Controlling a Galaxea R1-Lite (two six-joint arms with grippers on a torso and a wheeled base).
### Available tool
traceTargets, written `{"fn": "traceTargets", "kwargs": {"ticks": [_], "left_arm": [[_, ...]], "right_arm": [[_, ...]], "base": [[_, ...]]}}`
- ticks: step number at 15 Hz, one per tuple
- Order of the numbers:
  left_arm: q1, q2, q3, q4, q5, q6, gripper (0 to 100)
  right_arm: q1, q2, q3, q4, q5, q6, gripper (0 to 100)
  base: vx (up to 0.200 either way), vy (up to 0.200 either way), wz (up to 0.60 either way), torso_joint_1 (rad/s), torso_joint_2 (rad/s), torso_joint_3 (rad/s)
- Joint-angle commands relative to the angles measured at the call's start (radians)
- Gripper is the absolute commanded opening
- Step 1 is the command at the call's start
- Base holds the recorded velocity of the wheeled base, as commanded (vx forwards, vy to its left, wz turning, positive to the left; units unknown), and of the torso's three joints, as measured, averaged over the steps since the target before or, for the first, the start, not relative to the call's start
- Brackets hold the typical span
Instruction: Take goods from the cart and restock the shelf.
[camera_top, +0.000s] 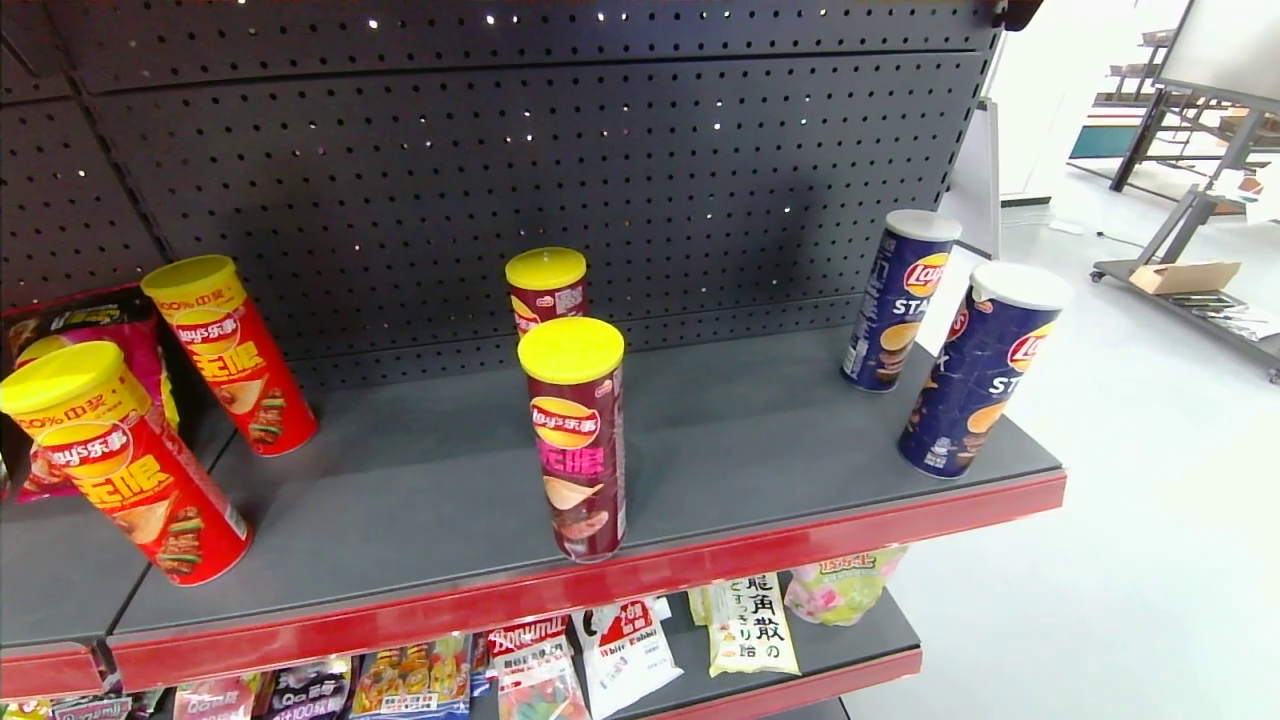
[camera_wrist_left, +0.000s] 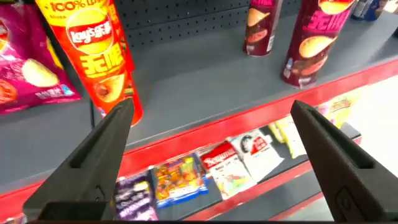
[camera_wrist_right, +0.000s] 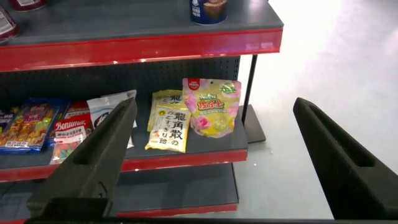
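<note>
The grey shelf board (camera_top: 420, 470) with a red front lip carries two red chip cans (camera_top: 230, 355) (camera_top: 125, 465) on the left. Two maroon cans (camera_top: 577, 440) (camera_top: 546, 288) stand in the middle and two dark blue cans (camera_top: 897, 300) (camera_top: 980, 370) on the right. My left gripper (camera_wrist_left: 211, 162) hangs open and empty in front of the shelf lip, facing a red can (camera_wrist_left: 102, 56) and the maroon cans (camera_wrist_left: 314, 43). My right gripper (camera_wrist_right: 214, 162) is open and empty too, lower down, before the shelf under the blue can (camera_wrist_right: 208, 9).
Snack bags (camera_top: 745, 625) lie on the lower shelf (camera_wrist_right: 186, 158), and a purple bag (camera_top: 95, 330) stands behind the red cans. A perforated back panel (camera_top: 520, 180) closes the shelf. White floor opens to the right, with a metal rack (camera_top: 1190, 270) farther off.
</note>
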Motion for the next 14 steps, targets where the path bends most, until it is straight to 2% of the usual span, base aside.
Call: {"fn": "traceTargets", "kwargs": {"ticks": [1,4,7,8,10,12,14], "left_arm": [[-0.001,-0.019,0.010,0.000,0.000,0.014,100],[-0.001,-0.050,0.044,-0.001,-0.002,0.020,100],[-0.003,-0.146,0.122,-0.001,-0.011,0.020,100],[-0.003,-0.180,0.165,-0.007,0.003,0.015,100],[-0.003,-0.178,0.203,-0.021,0.001,-0.017,100],[-0.001,-0.178,0.291,-0.070,0.013,-0.019,100],[0.001,-0.177,0.291,-0.075,0.029,-0.026,100]], "right_arm": [[0.000,0.002,0.000,0.000,-0.001,0.000,100],[0.000,0.002,0.000,0.000,0.001,0.000,100],[0.000,0.002,0.000,0.000,0.001,0.000,100],[0.000,0.002,0.000,0.000,0.002,0.000,100],[0.000,0.002,0.000,0.000,0.002,0.000,100],[0.000,0.002,0.000,-0.002,0.005,0.000,100],[0.000,0.002,0.001,-0.002,0.005,0.000,100]], "base": [[0.000,0.000,0.60,-0.007,0.00,0.002],[0.000,0.000,0.60,0.001,0.00,0.001],[0.000,0.000,0.00,0.000,0.00,0.000],[0.000,0.000,0.00,0.000,0.00,0.000],[0.000,0.000,0.00,0.000,0.00,0.000],[0.000,0.000,0.00,0.000,0.00,0.000],[0.000,0.000,0.00,0.000,0.00,0.000]]}}
